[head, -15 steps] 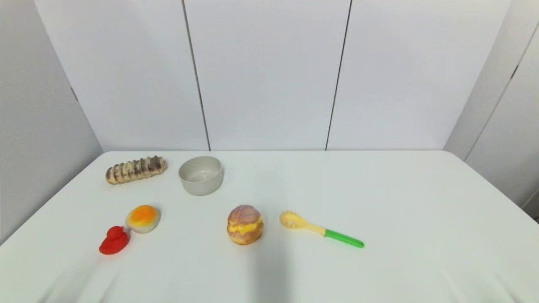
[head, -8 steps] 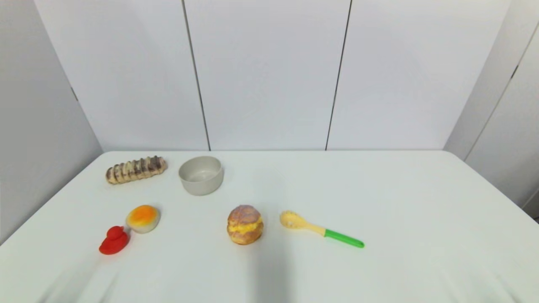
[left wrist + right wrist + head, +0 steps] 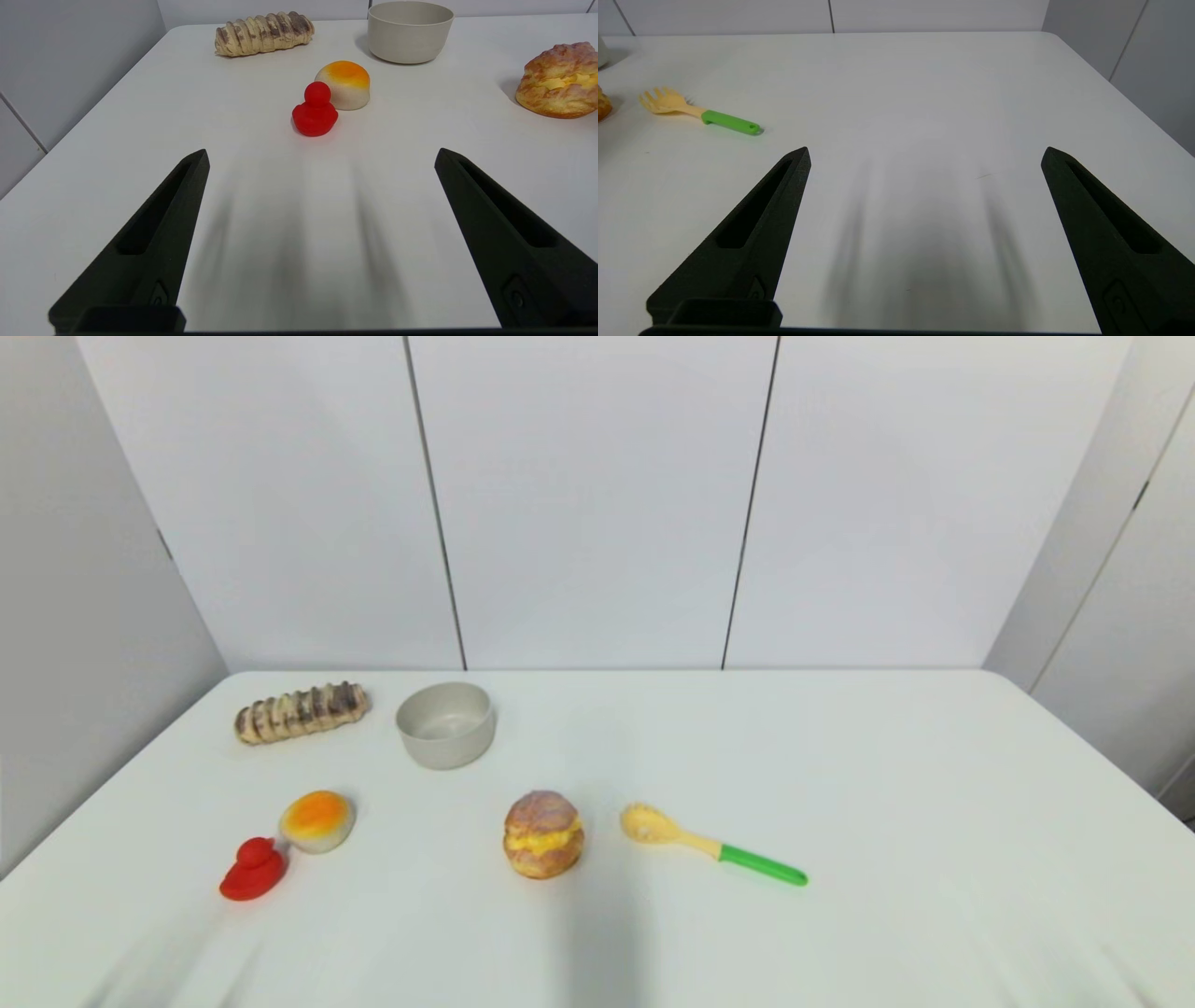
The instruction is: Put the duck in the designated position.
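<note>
The small red duck (image 3: 252,870) sits upright on the white table near its front left, close beside an orange-topped round bun (image 3: 317,820). In the left wrist view the duck (image 3: 315,111) stands some way ahead of my left gripper (image 3: 322,156), which is open with nothing between its fingers. My right gripper (image 3: 924,154) is open too, over bare table at the front right, far from the duck. Neither arm shows in the head view.
A cream puff (image 3: 543,833) sits mid-table, with a yellow fork with a green handle (image 3: 714,845) to its right. A grey bowl (image 3: 445,723) and a striped bread roll (image 3: 301,711) stand at the back left. The table's left edge (image 3: 88,121) runs near the duck.
</note>
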Controlling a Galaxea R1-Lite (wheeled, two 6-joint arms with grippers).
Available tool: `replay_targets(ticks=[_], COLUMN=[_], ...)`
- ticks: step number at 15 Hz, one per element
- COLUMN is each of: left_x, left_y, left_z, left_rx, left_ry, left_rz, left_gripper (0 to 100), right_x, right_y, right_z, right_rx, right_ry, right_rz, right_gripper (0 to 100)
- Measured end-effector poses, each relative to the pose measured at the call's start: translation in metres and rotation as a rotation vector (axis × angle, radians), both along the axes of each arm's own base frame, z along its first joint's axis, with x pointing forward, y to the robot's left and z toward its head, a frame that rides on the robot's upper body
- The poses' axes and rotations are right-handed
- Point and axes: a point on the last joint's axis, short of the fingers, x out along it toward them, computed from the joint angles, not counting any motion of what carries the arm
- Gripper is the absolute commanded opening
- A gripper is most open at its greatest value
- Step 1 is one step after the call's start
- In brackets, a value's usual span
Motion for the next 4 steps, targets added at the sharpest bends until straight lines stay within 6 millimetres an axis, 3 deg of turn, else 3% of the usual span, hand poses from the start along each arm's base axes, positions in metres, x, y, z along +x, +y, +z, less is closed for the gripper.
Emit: replay_targets(ticks=[4], left_x=[0.0000], left_y=[0.0000], left_z=[0.0000], left_rx=[0.000], left_ry=[0.000], left_rz=[0.000], left_gripper=[100], right_x=[0.0000], right_y=[0.0000], right_z=[0.0000], right_rx=[0.000], right_ry=[0.000], right_rz=[0.000], right_gripper=[100])
